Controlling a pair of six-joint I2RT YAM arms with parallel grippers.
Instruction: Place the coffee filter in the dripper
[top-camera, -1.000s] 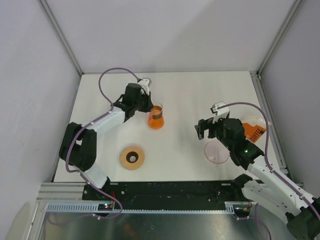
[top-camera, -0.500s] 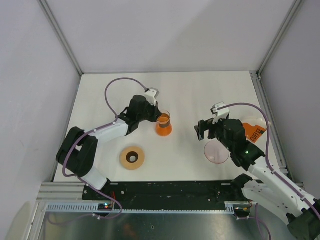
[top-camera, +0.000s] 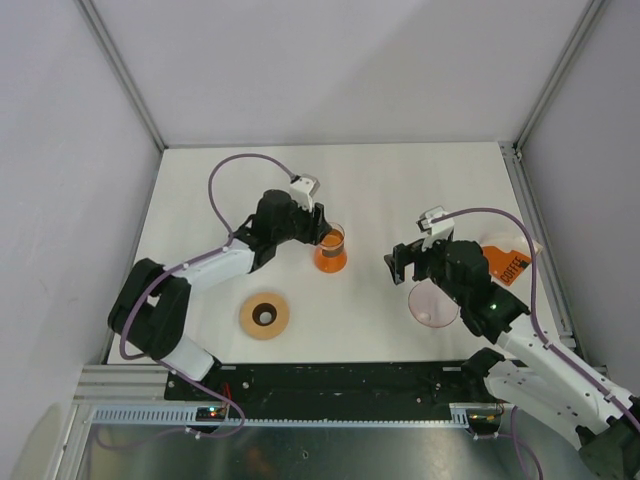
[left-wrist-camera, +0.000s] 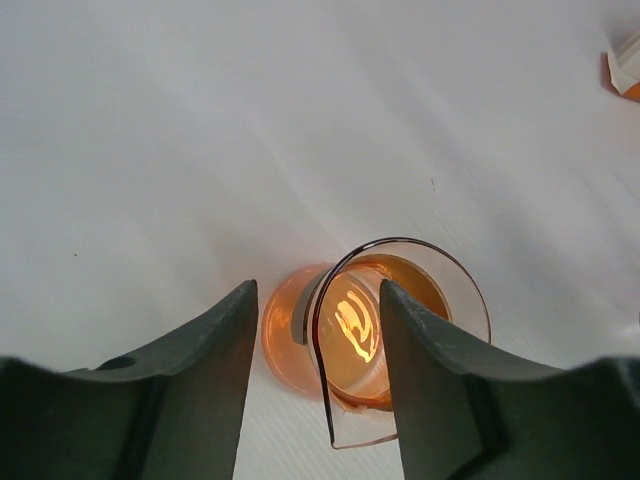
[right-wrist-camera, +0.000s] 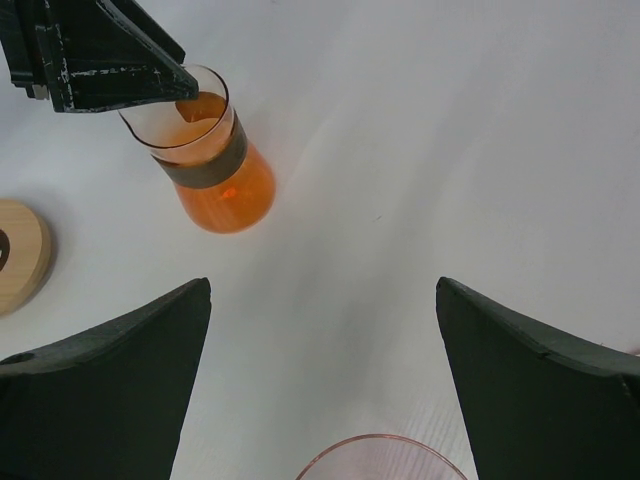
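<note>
The left claw (top-camera: 322, 238) opens around the rim of an orange glass carafe (top-camera: 331, 251), one finger inside the neck and one outside. The right claw (top-camera: 403, 262) spreads wide and holds nothing, with the clear dripper (top-camera: 433, 304) just beneath and behind it. A white paper filter (top-camera: 505, 243) lies beyond the dripper, under an orange packet (top-camera: 512, 268).

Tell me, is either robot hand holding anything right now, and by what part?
The left gripper straddles the orange glass carafe's rim without gripping it, one finger inside the mouth, one outside. The right gripper is open and holds nothing.
</note>
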